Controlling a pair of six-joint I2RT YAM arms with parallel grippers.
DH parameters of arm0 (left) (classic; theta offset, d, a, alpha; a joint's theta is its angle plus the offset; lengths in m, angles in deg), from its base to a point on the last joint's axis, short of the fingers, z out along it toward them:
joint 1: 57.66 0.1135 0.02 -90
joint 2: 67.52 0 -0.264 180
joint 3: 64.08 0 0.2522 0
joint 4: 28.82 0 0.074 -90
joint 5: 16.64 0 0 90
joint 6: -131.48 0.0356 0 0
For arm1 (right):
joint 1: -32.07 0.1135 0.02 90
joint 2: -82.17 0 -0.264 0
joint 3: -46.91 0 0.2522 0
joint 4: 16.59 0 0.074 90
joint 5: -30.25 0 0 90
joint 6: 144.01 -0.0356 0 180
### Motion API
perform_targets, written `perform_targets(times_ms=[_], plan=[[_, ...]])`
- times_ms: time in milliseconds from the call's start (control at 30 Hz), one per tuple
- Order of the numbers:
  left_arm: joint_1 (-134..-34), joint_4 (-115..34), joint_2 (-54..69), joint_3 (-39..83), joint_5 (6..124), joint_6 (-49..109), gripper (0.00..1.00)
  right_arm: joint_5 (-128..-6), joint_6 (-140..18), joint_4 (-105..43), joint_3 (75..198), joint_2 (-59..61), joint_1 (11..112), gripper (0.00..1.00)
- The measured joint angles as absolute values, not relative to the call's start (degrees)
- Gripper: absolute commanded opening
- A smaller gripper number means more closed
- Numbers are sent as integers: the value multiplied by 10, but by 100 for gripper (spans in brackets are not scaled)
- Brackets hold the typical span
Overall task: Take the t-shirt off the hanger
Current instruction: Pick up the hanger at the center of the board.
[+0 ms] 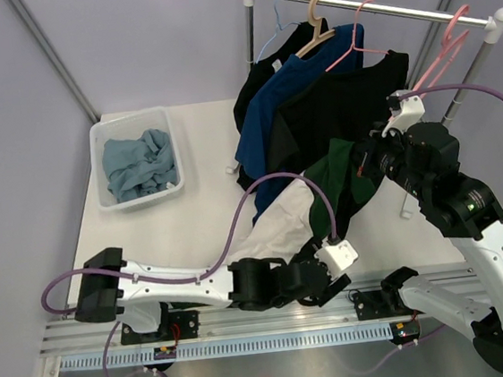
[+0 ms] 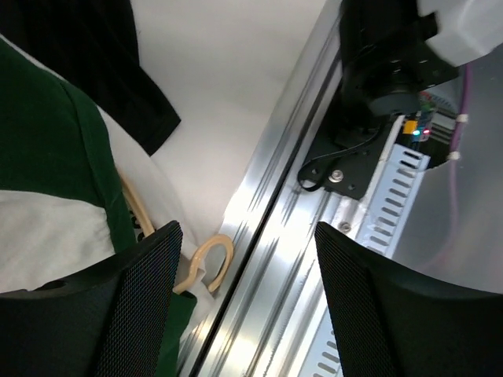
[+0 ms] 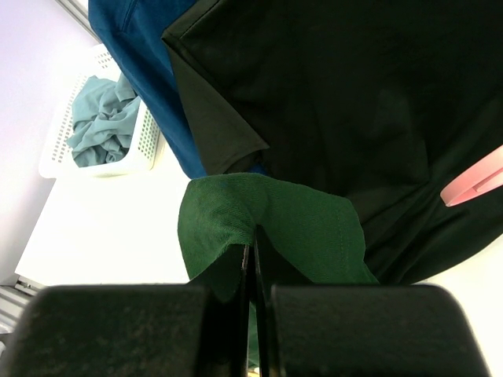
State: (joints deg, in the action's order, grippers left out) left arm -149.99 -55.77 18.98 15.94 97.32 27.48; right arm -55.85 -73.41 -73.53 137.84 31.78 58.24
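1. Tabletop [image 1: 176,237]: white, filling the centre of the top view. An aluminium rail [image 1: 248,322] runs along its lower edge.
2. Clothes rack [image 1: 413,11]: stands at the upper right. A black shirt [image 1: 351,106] and a blue shirt [image 1: 270,105] hang from it, on a pink hanger [image 1: 357,38] and a tan hanger [image 1: 317,21] among others.
3. Right arm [image 1: 470,210]: rises along the right side of the frame and reaches in toward the hanging shirts.
4. Left arm [image 1: 181,290]: lies low along the bottom of the frame, pointing right.
5. Basket [image 1: 106,132]: white, at the upper left of the tabletop, holding crumpled grey-blue cloth [image 1: 141,164].
6. Green t-shirt [image 1: 340,175]: hangs in the centre of the frame, below the black shirt, and runs down toward the lower edge of the tabletop. White fabric [image 1: 277,222] lies beside it; whether this is the same garment cannot be told.
7. Wooden hanger [image 2: 214,259]: lies at the lower edge of the tabletop, its hook just beside the aluminium rail. Its arm runs under the green and white fabric, so the t-shirt is on the hanger.
8. Right gripper [image 3: 255,236]: jaws pressed together, pinching a raised fold of the green t-shirt.
9. Left gripper [image 2: 247,306]: jaws spread and holding nothing. In the left wrist view the hanger hook shows in the gap between them.
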Motion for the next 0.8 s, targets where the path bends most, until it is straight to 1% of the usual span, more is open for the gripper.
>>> perform_targets(times_ms=[100, 233, 467, 667, 800], plan=[[-1474, -567, 204, 159, 974, 272, 66, -559, -734, -735, 1378, 319, 582, 0], [-1439, -571, 221, 162, 985, 272, 68, -559, -734, -735, 1378, 322, 582, 0], [-1429, -582, 267, 176, 989, 270, 68, -558, -733, -735, 1378, 322, 582, 0], [-1409, -583, 270, 175, 995, 268, 70, -557, -732, -735, 1378, 323, 582, 0], [-1395, -576, 270, 170, 995, 266, 70, -557, -732, -735, 1378, 323, 582, 0]])
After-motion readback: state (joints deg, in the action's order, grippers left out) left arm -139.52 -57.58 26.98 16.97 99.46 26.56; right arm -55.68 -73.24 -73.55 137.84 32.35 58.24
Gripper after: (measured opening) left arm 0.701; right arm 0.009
